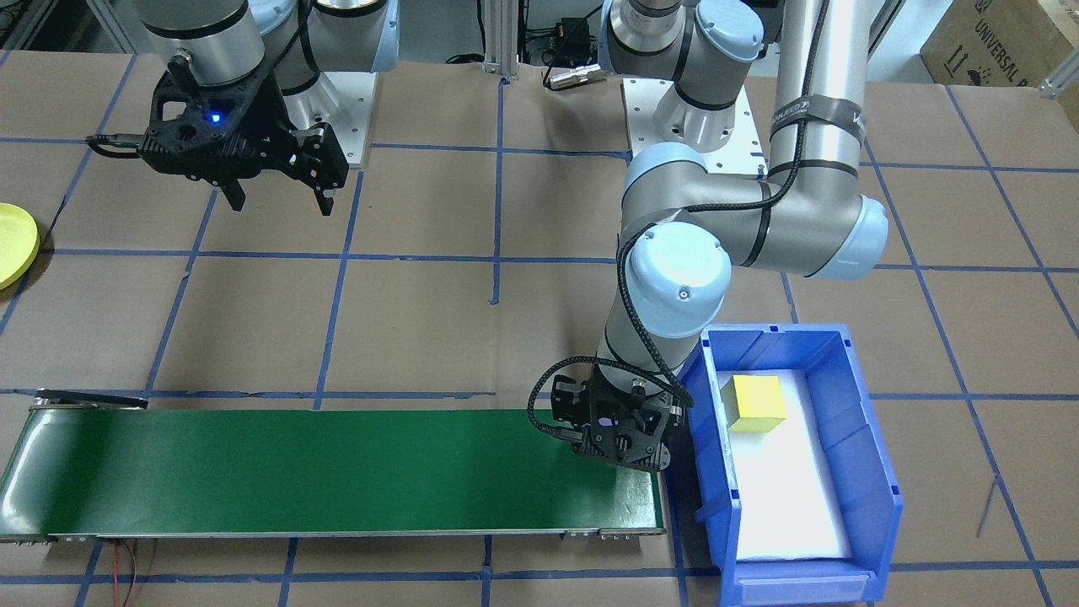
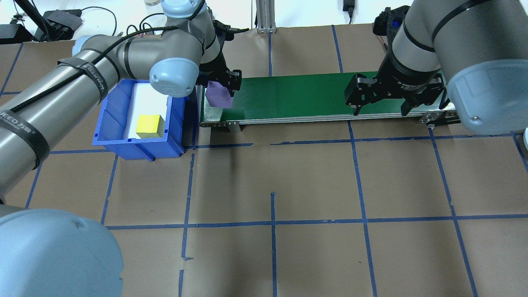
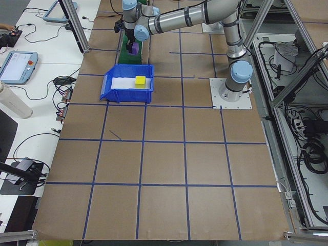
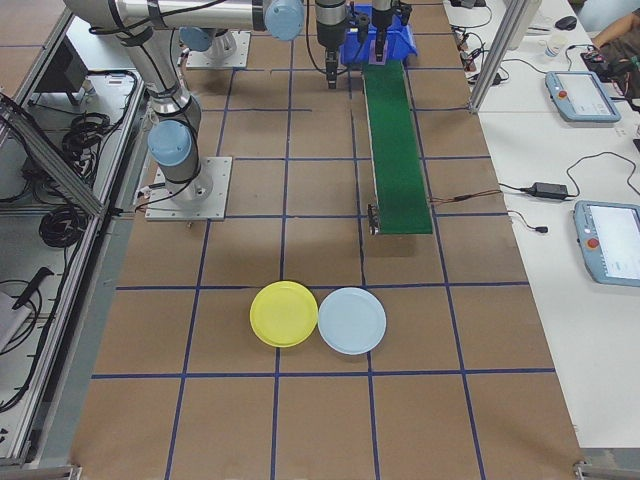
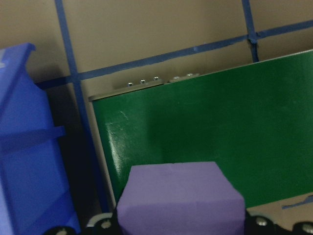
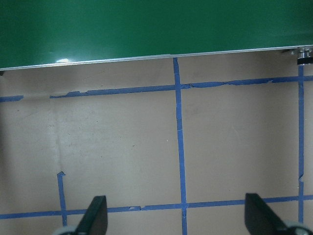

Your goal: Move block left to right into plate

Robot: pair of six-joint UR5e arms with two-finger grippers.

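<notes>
Left gripper (image 2: 220, 84): clamped on purple block (image 2: 218, 95), above green belt (image 2: 297, 97) end
Right gripper (image 2: 381, 103): spread, empty
Yellow plate (image 4: 285, 314): far off
Advice: you should lower it flat before releasing

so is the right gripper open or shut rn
Open. The right gripper hangs near the green belt with its fingers spread wide; its wrist view shows only bare table between the two fingers, nothing held.
</notes>
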